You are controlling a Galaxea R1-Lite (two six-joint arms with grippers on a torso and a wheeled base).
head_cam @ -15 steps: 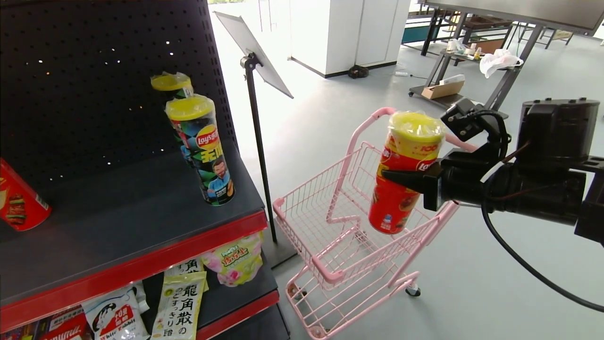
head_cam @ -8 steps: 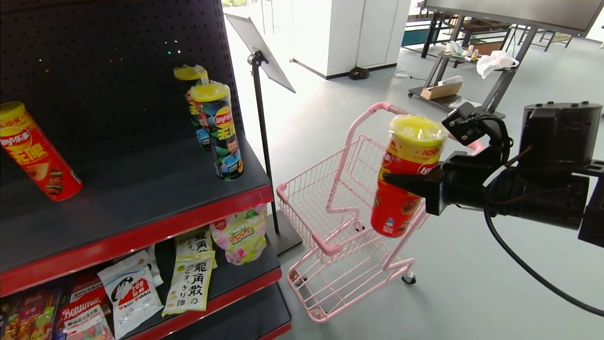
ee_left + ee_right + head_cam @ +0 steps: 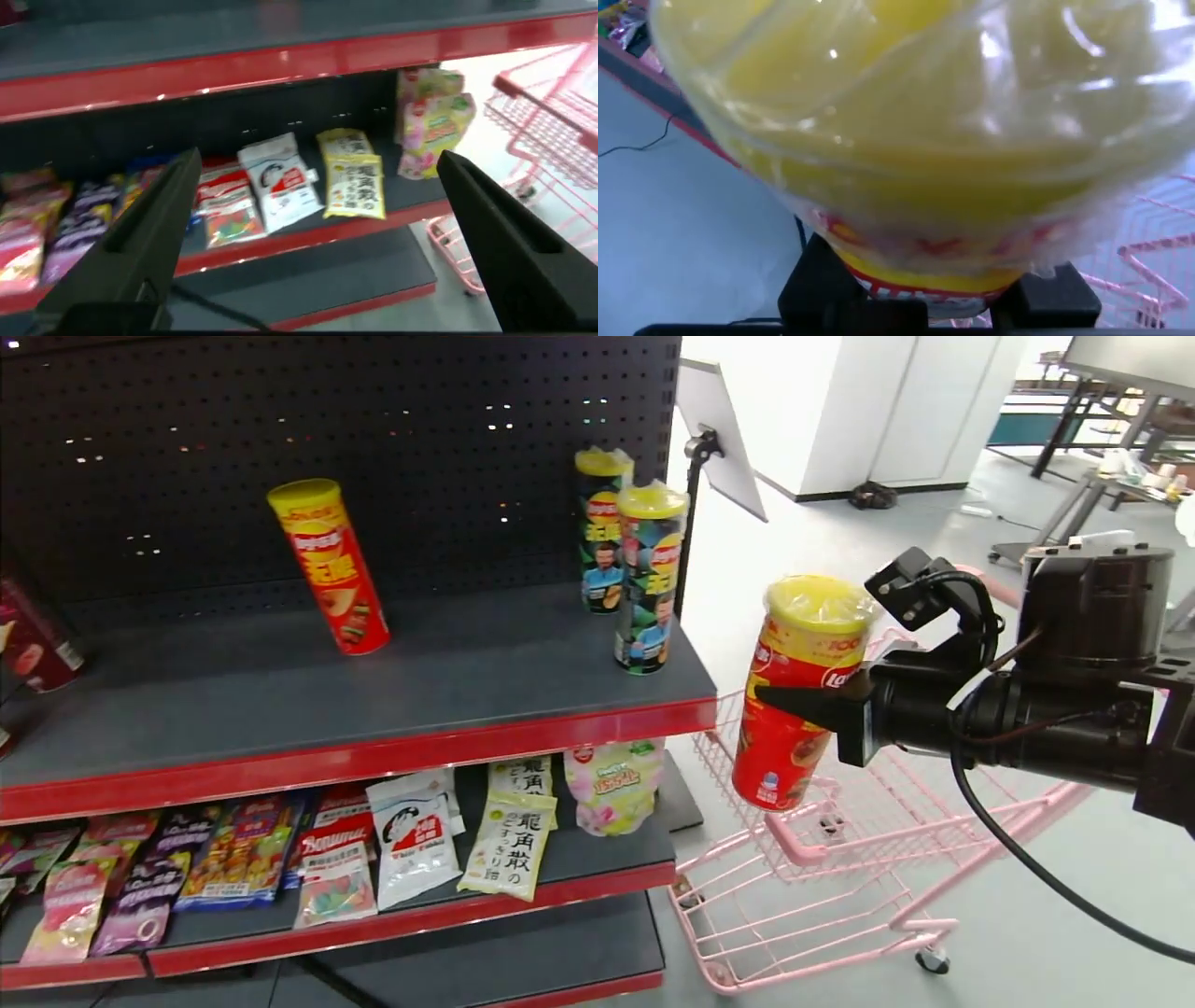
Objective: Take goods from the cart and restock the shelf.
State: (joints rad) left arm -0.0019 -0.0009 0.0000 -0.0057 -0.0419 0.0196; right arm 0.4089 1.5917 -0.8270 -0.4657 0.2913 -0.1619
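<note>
My right fingers [image 3: 792,696] pinch a red can [image 3: 780,756] around its middle, one finger across its front and the yellow lid [image 3: 822,599] above them. The can hangs nearly upright in the air, just off the right end of the top shelf [image 3: 467,663] and over the basket of the pink cart [image 3: 840,859], touching neither. My left fingers [image 3: 149,233] are spread wide with nothing between them, held low in front of the lower shelf [image 3: 280,245] where the snack bags [image 3: 276,177] lie

I judge the pick from the cart done for this can, and the placing not yet begun: it has to go across the right edge and be set down on the top shelf. There is bare room there, between the lone red can [image 3: 329,565] standing mid-shelf near the back and the two dark cans [image 3: 651,579] at the right end, one near the front corner, one behind it. Whether more goods wait in the cart I cannot tell, as my arm covers part of the basket
</note>
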